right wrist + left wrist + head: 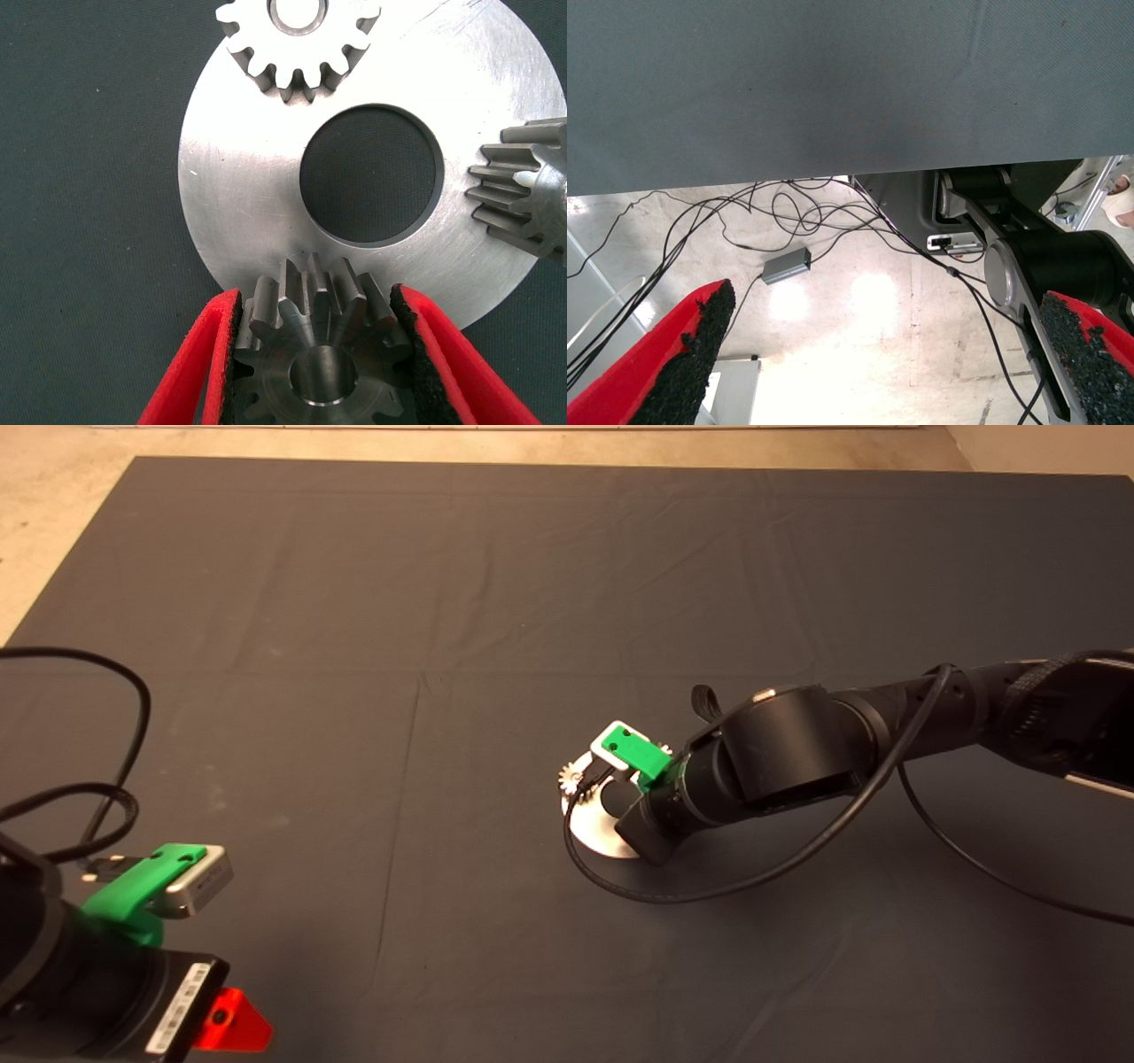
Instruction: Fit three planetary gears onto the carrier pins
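Fingers [423, 354] of the right gripper [323, 363] pinch a planetary gear [319, 350] above the carrier disc [239, 195] near the bench's middle, likely aligning its bore; two gears sit on it. Left gripper [886, 354] waits front-left, fingers wide.

a flat round brushed-metal disc [239, 177] shows fine scratches and a dull sheen. a small steel toothed gear [314, 350] looks machined, satiny. gritty black pads [412, 354] line smooth red plastic fingers. matt dark cloth mat [354, 602].
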You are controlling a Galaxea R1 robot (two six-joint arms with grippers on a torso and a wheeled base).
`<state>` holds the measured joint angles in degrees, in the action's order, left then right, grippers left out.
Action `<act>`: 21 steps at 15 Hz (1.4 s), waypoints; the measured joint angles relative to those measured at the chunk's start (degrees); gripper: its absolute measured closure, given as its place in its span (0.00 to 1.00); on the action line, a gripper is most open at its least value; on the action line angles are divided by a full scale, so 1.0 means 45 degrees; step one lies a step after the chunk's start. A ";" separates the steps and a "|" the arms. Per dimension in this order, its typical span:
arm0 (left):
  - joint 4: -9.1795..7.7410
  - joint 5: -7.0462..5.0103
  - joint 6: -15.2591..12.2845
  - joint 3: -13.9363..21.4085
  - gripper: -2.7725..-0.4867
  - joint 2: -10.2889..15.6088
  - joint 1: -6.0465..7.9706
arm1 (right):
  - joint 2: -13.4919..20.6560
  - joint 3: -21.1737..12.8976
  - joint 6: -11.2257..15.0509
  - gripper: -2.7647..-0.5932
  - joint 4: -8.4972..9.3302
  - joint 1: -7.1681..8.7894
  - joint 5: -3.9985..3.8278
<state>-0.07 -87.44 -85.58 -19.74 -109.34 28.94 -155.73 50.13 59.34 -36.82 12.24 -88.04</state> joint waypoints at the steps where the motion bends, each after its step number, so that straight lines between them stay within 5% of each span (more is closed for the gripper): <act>1: 0.0000 -0.0004 0.0030 0.0000 0.13 0.0000 0.0000 | -0.0005 0.0000 -0.0033 0.81 0.0056 0.0030 0.0000; 9: 0.0000 0.0001 0.0041 0.0000 0.13 0.0000 0.0000 | -0.0108 0.0024 -0.0184 0.81 0.0468 0.0035 0.0019; 21: 0.0000 -0.0004 0.0042 0.0000 0.13 0.0000 0.0000 | -0.0108 0.0190 -0.0520 0.81 0.0533 0.0030 0.0019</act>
<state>-0.07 -87.46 -85.39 -19.74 -109.34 28.94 -156.22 50.98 57.01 -34.43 12.37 -87.96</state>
